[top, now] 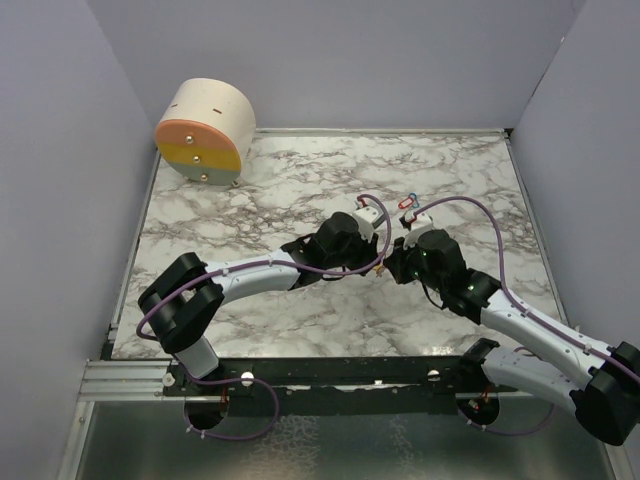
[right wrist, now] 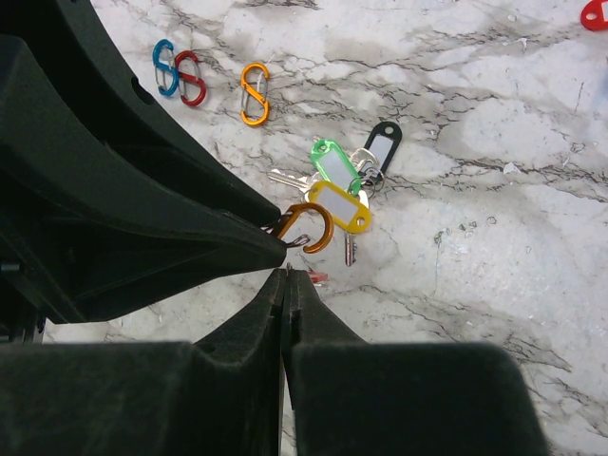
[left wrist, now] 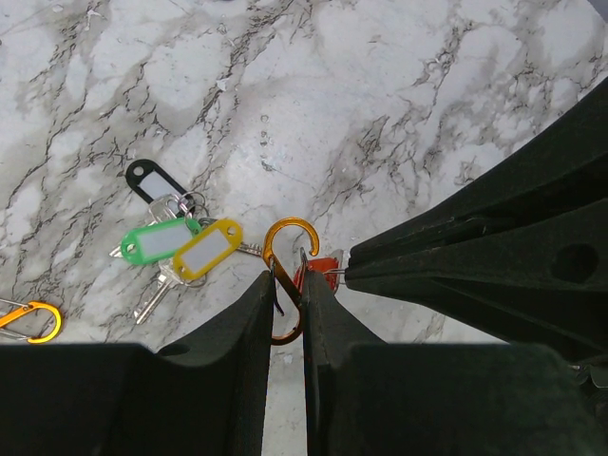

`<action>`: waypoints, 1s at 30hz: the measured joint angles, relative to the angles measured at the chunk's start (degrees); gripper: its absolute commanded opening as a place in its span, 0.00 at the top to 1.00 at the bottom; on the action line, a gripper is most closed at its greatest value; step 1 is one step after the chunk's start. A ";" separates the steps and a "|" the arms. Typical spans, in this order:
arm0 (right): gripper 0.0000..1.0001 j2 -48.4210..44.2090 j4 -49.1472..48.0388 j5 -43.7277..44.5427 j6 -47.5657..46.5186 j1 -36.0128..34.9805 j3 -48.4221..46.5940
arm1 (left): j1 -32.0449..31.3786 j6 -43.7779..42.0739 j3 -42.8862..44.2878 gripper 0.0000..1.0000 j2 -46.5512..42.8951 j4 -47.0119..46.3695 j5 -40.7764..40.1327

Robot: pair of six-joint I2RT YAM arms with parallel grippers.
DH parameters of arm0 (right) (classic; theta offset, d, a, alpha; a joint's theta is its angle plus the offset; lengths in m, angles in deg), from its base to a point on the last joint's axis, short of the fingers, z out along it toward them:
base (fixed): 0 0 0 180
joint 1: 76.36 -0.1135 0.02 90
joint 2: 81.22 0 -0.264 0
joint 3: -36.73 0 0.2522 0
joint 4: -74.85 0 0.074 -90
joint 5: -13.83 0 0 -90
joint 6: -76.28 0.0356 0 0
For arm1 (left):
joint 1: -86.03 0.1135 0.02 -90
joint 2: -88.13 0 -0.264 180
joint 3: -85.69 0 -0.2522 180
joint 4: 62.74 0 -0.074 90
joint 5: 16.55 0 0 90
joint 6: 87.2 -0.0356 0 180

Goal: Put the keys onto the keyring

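Note:
My left gripper point(left wrist: 285, 277) is shut on an orange S-shaped carabiner keyring point(left wrist: 288, 237); its open hook sticks out past the fingertips. My right gripper point(right wrist: 288, 274) is shut on the wire ring of a red-tagged key point(left wrist: 321, 270), held right beside the keyring's gate. The keyring also shows in the right wrist view point(right wrist: 311, 226). The green-tagged point(left wrist: 157, 242), yellow-tagged point(left wrist: 209, 249) and black-tagged point(left wrist: 147, 180) keys lie in a cluster on the marble just beyond. In the top view both grippers meet at mid-table point(top: 386, 263). Part of a blue tag is in view.
Spare carabiners lie farther off: blue point(right wrist: 163, 66), red point(right wrist: 190, 78) and orange point(right wrist: 254, 92). A round wooden box point(top: 205, 130) stands at the back left corner. Grey walls close in the marble table point(top: 250, 200).

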 measured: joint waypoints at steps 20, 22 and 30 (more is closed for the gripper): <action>0.99 -0.02 0.00 0.04 0.00 0.00 0.02 | -0.59 -0.02 0.00 1.00 -0.02 0.07 0.37; 0.99 -0.02 0.00 0.07 0.00 0.00 0.02 | -0.63 -0.02 0.00 1.00 -0.11 0.13 0.37; 0.99 -0.02 0.02 0.37 0.02 0.00 0.02 | -0.79 -0.07 0.00 1.00 -1.62 0.63 0.44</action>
